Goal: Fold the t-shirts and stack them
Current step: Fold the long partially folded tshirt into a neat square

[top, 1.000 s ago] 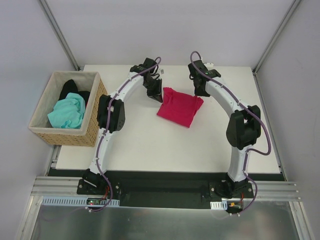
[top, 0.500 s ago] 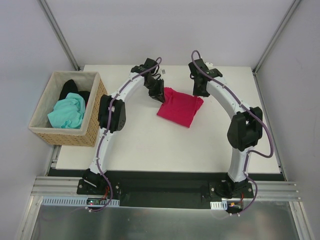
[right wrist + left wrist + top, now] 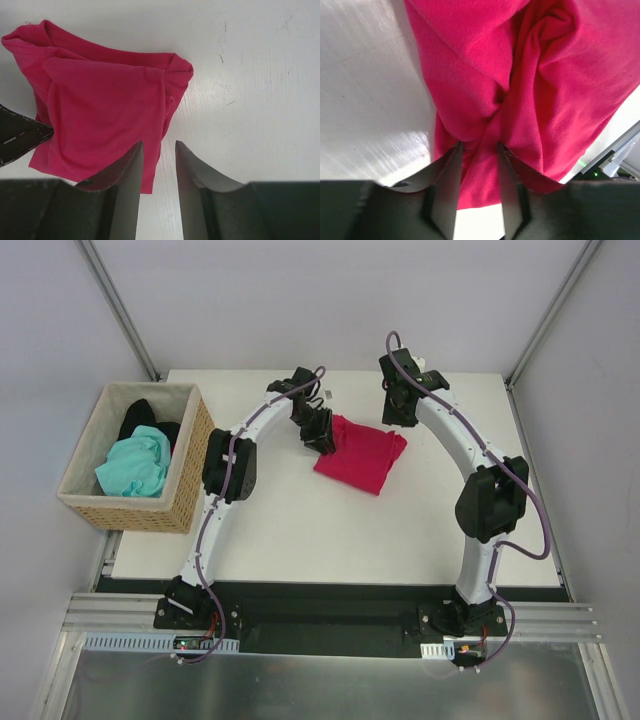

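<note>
Grasping looks like the step in hand. From above, the folded crimson cloth t-shirt [image 3: 358, 455] lies far-centre on the white table [image 3: 300, 530], with the left gripper [image 3: 320, 435] at its left corner and the right gripper [image 3: 398, 412] beyond its far edge. The mint-green t-shirt [image 3: 133, 465] and black t-shirt [image 3: 140, 415] sit in the tan wicker basket [image 3: 185, 465]. At the left wrist the jaws stand apart with a bunched crimson ridge between them, so close the jaws to grip the fold. At the right wrist the jaws are apart and empty, so back away cleanly.
</note>
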